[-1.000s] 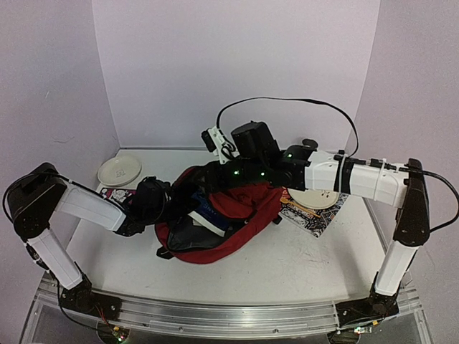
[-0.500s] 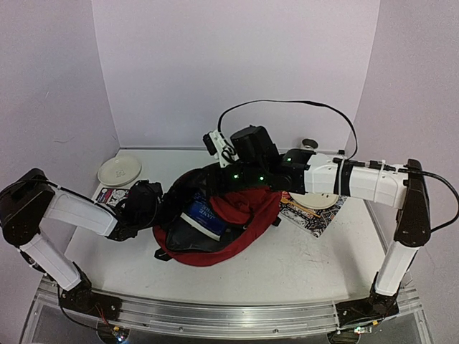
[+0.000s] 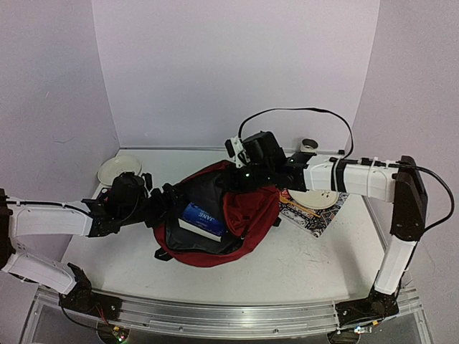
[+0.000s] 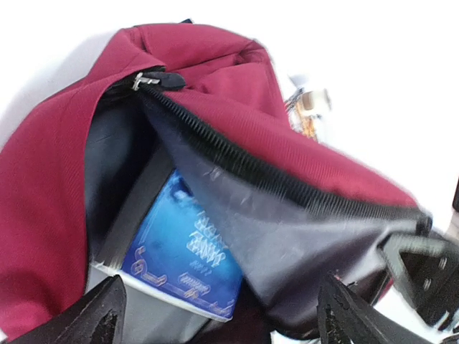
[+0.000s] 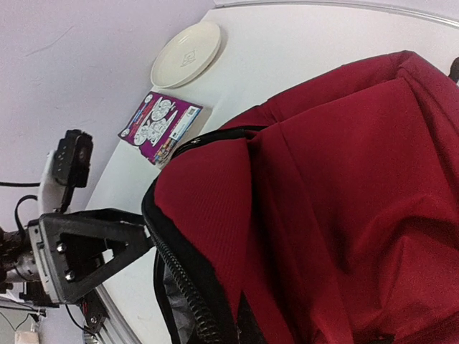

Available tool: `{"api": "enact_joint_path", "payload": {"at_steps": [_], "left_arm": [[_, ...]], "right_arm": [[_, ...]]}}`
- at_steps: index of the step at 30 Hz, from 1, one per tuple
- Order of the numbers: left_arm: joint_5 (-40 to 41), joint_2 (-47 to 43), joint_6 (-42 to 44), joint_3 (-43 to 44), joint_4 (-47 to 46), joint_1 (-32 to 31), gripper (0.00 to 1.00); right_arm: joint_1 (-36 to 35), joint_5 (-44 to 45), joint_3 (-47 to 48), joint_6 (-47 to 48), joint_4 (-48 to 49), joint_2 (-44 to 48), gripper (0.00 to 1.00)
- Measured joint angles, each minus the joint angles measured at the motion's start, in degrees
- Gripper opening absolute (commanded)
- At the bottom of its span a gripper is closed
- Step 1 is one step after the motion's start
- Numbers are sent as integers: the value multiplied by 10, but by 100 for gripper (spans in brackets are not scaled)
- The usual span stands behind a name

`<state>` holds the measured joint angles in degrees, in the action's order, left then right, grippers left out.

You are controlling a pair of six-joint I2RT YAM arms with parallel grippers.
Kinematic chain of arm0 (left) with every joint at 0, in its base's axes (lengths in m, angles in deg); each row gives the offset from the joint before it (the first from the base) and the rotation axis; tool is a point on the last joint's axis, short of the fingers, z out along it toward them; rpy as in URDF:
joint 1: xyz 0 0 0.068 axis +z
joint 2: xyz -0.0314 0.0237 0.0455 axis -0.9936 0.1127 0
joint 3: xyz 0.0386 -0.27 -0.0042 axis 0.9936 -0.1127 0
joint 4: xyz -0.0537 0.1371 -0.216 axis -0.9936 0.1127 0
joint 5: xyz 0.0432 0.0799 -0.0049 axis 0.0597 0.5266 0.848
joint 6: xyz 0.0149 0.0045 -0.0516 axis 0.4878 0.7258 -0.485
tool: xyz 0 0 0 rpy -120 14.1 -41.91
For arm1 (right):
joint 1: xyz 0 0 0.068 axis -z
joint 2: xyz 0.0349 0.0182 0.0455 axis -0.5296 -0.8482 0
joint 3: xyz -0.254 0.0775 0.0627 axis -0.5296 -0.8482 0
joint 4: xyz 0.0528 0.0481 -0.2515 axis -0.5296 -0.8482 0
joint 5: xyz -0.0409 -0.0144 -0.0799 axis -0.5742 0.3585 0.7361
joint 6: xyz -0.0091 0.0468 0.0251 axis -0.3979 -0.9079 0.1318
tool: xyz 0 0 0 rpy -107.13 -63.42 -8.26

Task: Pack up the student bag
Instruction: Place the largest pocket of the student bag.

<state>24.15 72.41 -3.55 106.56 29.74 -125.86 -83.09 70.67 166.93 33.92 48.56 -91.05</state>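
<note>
The student bag (image 3: 252, 215), dark red with a grey lining, lies open in the middle of the table. A blue book (image 3: 202, 217) rests inside it, its cover plain in the left wrist view (image 4: 183, 251). My left gripper (image 3: 166, 201) is at the bag's left side, just outside the mouth. Its jaws stand wide open and empty (image 4: 222, 322). My right gripper (image 3: 242, 183) is at the bag's top edge. It is shut on the red flap (image 5: 241, 316) and holds the mouth open. Red fabric of the bag (image 5: 344, 179) fills the right wrist view.
A white plate (image 3: 119, 170) sits at the back left, with a purple booklet (image 5: 159, 122) beside it. At the right, another plate (image 3: 315, 199) lies on a printed magazine (image 3: 310, 218). The right arm reaches across above the bag.
My left gripper has opened, let go of the blue book inside the bag and pulled back to the left. The right gripper has drawn the flap to the right, and the mouth is wider.
</note>
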Motion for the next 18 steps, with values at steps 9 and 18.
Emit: {"api": "enact_joint_path", "payload": {"at_steps": [9,18], "left_arm": [[-23,-33,37,16,143,76,100],[-65,-51,64,16,217,224,99]], "right_arm": [[23,0,0,-17,11,-78,13],[34,-4,-19,-20,14,-90,40]]}}
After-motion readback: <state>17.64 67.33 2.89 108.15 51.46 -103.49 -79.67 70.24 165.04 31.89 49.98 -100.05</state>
